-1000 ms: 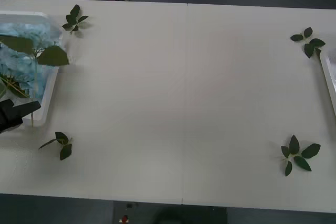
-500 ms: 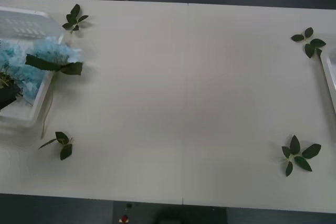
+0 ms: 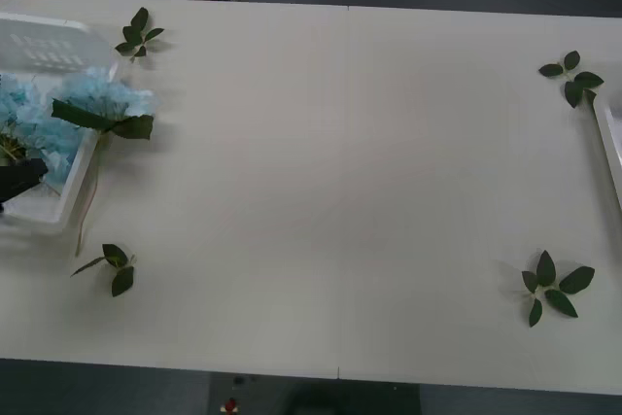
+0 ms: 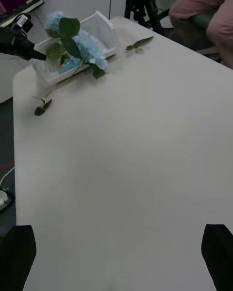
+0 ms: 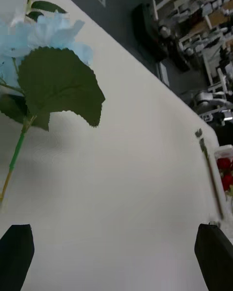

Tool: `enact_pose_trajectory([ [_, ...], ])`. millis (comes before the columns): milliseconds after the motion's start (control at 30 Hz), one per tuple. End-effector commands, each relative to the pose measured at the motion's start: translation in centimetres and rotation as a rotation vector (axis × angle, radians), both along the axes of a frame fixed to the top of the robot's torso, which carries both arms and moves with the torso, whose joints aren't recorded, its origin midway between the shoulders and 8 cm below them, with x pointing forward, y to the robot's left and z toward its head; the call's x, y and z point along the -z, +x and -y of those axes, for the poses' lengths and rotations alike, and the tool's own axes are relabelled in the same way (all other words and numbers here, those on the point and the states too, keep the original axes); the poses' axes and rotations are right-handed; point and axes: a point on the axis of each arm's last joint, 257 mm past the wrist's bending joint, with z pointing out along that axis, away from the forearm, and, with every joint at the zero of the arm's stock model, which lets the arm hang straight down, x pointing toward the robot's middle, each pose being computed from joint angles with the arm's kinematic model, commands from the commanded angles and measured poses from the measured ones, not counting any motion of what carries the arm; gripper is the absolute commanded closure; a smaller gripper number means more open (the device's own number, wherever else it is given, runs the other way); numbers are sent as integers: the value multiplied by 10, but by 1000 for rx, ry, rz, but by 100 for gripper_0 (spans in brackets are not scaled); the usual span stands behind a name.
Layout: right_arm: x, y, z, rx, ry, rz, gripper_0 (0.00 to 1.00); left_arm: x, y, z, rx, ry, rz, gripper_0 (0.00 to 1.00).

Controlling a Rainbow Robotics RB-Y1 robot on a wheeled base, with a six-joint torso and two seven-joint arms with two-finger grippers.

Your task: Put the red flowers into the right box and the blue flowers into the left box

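Blue flowers [image 3: 92,99] fill the left box [image 3: 68,206] at my tabletop's [image 3: 340,191] left end, one bloom spilling over its rim. They look light, soft and floppy; I'd pinch the thin stem [image 3: 89,196]. My left end effector [image 3: 19,180] hovers there spread wide and empty.

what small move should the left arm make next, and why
Probably nudge the overhanging blue flower fully into the left box: its bloom rests on the rim and its stem trails onto the table. The left tool, open, sits right beside it.
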Motion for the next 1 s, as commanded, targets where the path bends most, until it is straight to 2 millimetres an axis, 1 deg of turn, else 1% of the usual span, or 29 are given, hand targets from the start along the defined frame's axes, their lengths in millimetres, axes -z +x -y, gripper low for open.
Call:
enact_pose_trajectory([
  [33,-12,-3,-18,-57,41,34,0,-20,2,-8,16,171,70,3],
  [133,-10,-5,-29,-85,69,34,0,-19,1,-9,21,214,67,2],
  [233,-9,-4,-39,-110,70,37,0,-19,1,-8,20,212,62,2],
  [333,-9,-3,-40,-112,68,37,0,-19,1,-9,22,225,54,1],
  [500,-9,-3,-40,-112,68,37,0,-19,5,-7,61,352,20,1],
  [667,-9,-3,-40,-112,68,37,0,-16,18,10,80,429,-26,0],
  [833,-9,-3,-40,-112,68,37,0,-3,35,37,106,484,-89,0],
  [1000,-9,-3,-40,-112,68,37,0,10,51,51,93,535,-134,0],
])
